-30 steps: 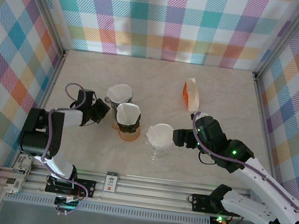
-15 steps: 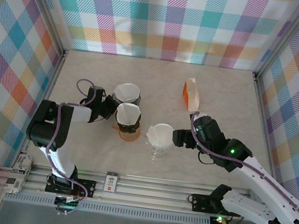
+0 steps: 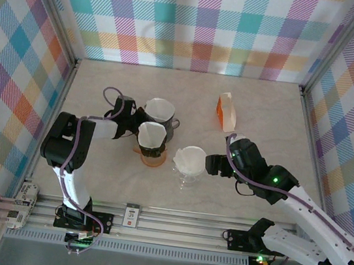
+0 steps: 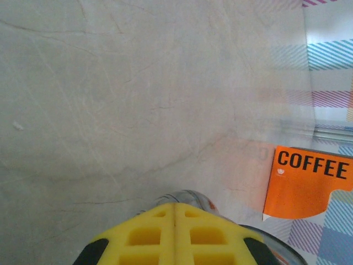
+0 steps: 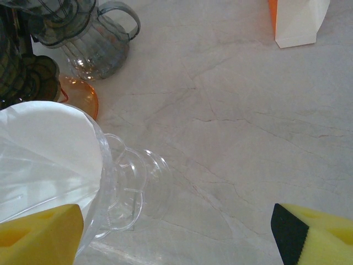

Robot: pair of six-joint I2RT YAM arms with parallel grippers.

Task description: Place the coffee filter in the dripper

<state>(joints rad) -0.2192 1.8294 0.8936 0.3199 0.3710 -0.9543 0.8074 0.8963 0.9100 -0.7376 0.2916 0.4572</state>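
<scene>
Left gripper (image 4: 175, 234) pressing together, blurred glass rim (image 4: 190, 194) peeking behind it, right gripper (image 5: 176, 237) standing spread wide, tips clipped at corners, coffee filter (image 5: 44, 149) sitting in dripper (image 5: 124, 190)

White paper coffee filter (image 5: 44, 143) sits open, apparently fully seated, inside the upright clear glass dripper (image 5: 127, 190), near centre of table (image 3: 264, 118).

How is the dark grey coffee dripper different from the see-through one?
The grey dripper is smoky and dark; the clear dripper is see-through. The grey dripper stands farther back, by the left gripper; the clear dripper stands nearer, beside the open right gripper. Both hold a white paper filter.
</scene>
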